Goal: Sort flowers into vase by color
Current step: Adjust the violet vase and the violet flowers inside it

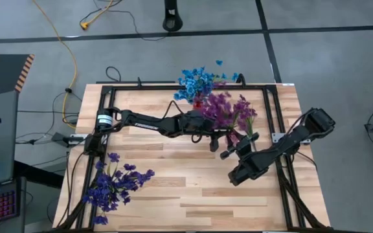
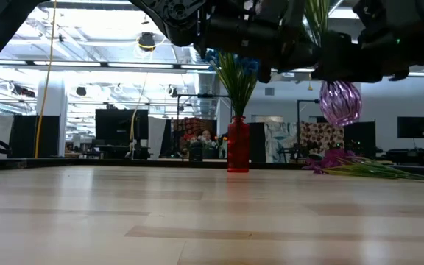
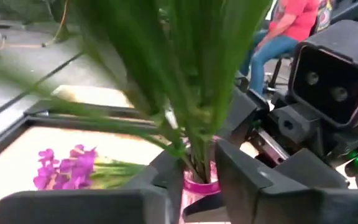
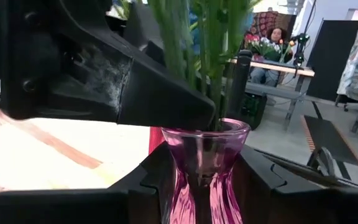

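High view: the table carries both my arms toward its far right quarter, the left arm reaching across from the left edge and the right arm coming in from the right edge. They meet at the purple vase, which my right gripper clamps at its narrow waist and holds clear of the wood, upright, mouth up.

A magenta bunch stands in that vase, blossoms fanned toward the far edge. The blue flowers sit in a red vase just beyond, at the far middle. The dark violet flowers lie well apart at the near left corner, closer to my left arm's base than to anything on the right.

My left gripper is just above the vase mouth. Its fingers stand a little apart with the green stems between them. Whether the pads graze the stems I can't fully judge, since the leaves blur across the left wrist view.

What matters for my next move: the stems run upright, straight down into the mouth below me, so I judge the clean way out is back along my own arm, to the left, not down. A few loose magenta flowers lie flat on the wood near the vase, and the right gripper looks the nearer one to them.
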